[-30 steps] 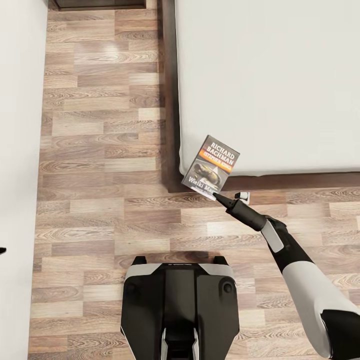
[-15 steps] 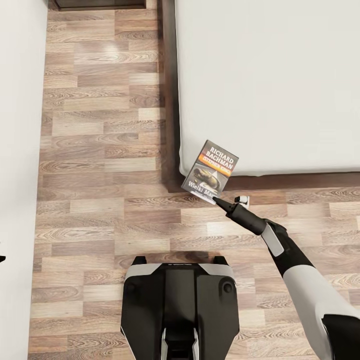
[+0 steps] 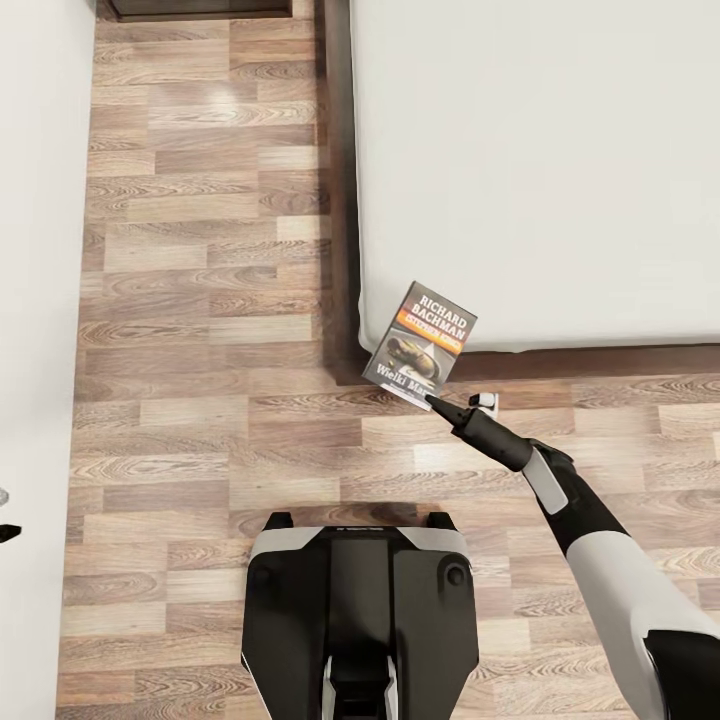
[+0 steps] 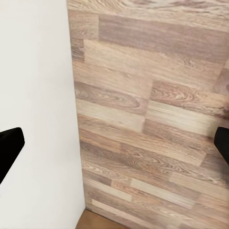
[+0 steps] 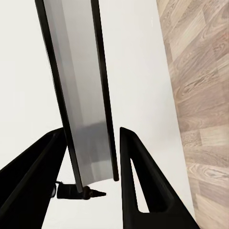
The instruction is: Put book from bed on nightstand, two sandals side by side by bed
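**Book held at bed corner by right gripper**

Book point(image 3: 421, 345) sits over the near corner of the bed point(image 3: 540, 170), its upper part against the light grey mattress, its lower edge out past the dark frame above the wood plank floor point(image 3: 200, 300). Cover faces up, tilted; white "RICHARD BACHMAN" lettering and the orange band are legible. Right gripper point(image 3: 437, 400) meets the book's lower edge, arm extending from the lower right of the head view. In the right wrist view the two black fingers point(image 5: 138, 186) flank the book point(image 5: 83, 95) seen edge-on, closed against it on both sides. Left gripper point(image 4: 114, 143) has its fingertips wide apart with nothing between them, above the floor beside the white wall point(image 4: 33, 95). Robot base point(image 3: 360, 610) stands on the floor short of the bed.
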### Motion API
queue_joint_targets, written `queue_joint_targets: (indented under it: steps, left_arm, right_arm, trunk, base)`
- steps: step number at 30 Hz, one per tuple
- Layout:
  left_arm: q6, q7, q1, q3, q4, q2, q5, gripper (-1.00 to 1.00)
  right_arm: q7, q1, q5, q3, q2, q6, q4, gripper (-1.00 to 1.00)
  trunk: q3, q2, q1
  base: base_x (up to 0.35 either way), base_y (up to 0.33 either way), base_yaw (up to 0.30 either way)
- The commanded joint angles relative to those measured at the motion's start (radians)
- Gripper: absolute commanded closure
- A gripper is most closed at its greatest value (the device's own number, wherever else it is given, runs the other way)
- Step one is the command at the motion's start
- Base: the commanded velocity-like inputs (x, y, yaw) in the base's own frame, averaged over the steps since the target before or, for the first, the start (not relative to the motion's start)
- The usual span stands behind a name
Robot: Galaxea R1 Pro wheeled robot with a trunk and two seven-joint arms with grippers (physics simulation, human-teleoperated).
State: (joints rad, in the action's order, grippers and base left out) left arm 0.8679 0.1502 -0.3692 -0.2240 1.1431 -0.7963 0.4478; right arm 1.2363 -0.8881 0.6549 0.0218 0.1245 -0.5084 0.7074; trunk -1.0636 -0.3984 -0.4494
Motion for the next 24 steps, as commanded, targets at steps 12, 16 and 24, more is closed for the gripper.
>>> queue_joint_targets:
  steps: [12,16,24]
  left_arm:
    - [-0.009,0.008,-0.001,-0.001,-0.021,0.062,-0.048,-1.0]
    - [-0.009,0.01,-0.001,-0.001,-0.022,0.076,-0.07,-1.0]
    - [-0.009,0.011,-0.001,-0.003,-0.023,0.089,-0.09,-1.0]
  right_arm:
    - [0.001,0.0,0.004,-0.037,-0.002,-0.007,0.0,1.0]
    - [0.002,0.0,0.005,-0.05,-0.003,-0.003,0.0,1.0]
    - [0.0,0.006,0.011,-0.061,-0.003,-0.001,0.0,1.0]
  trunk:
    - [-0.001,-0.002,-0.001]
    - [-0.001,-0.002,-0.001]
    - [-0.001,-0.002,-0.001]
  base:
    - [0.0,0.0,0.0]
    - [0.0,0.0,0.0]
    - [0.0,0.0,0.0]
